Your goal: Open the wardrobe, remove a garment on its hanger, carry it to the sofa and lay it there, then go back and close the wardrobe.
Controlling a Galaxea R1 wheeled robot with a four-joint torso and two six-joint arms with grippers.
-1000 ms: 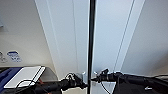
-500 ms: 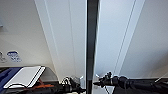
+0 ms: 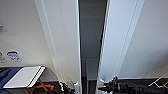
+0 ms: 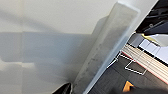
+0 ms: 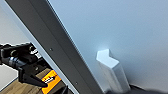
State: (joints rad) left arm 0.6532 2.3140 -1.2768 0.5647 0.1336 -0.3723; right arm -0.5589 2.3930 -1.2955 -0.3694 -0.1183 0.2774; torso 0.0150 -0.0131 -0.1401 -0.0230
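Since the earlier head pictures the dark gap between the 2 doors has widened: it was a thin line and is now a broad dark band down the middle of the frame. The tall white wardrobe (image 3: 62,42) stands with its left door (image 3: 67,50) and right door (image 3: 117,42) both swung partly outward, and the shadowed interior (image 3: 91,32) shows between them, from the top of the frame to the lower centre.

The left claw (image 3: 71,87) sits at the bottom edge of the head view, just left of centre, right against the lower inner edge of the left door. In the left wrist view a narrow white vertical handle (image 4: 107,45) runs diagonally across the door face, with a dark fingertip (image 4: 63,88) at the lower centre beside the handle's foot; whether the claw is wide or narrow I cannot tell.

The right claw (image 3: 101,87) reaches in from the lower right of the head view, its black jointed arm (image 3: 132,87) lying along the bottom edge, the tip at the right door's inner edge. The right wrist view shows a small white handle (image 5: 111,67) standing off the door face at lower right; its opening, too, I cannot tell.

At the lower left of the head view lies a flat white board (image 3: 23,76) over something blue and orange.
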